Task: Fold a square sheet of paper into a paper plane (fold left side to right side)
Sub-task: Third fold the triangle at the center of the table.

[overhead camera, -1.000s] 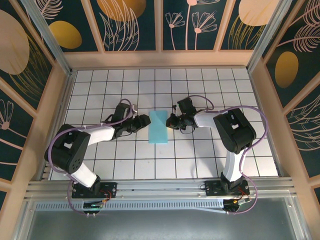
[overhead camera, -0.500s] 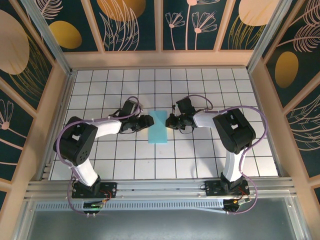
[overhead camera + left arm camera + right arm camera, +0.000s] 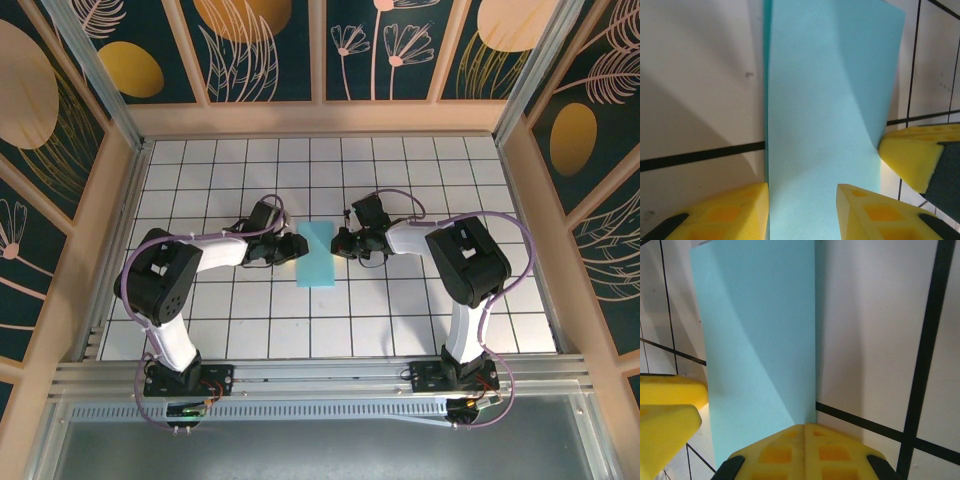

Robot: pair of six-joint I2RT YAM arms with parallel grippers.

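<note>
- Square sheet of thin light-blue paper (image 3: 318, 255): lies flat as a narrow upright strip, half its width, at the middle of the white grid-tiled table (image 3: 420, 310); the left-to-right fold looks already laid; shape and place unchanged over the last second
- Left gripper (image 3: 291, 246): has swung in from the left and now sits at the strip's left long edge, where a second ago it stood off it; its yellow fingers (image 3: 735, 212) stand apart, the paper showing between them, the gap narrower than before; no layer visibly lifted
- Right gripper (image 3: 343, 243): unmoved, fingers pressed together, tip on the strip's right edge; whether it pinches a layer cannot be told
- Reading: both edges now attended; likely step is pressing the crease, with the strip held from sliding
</note>
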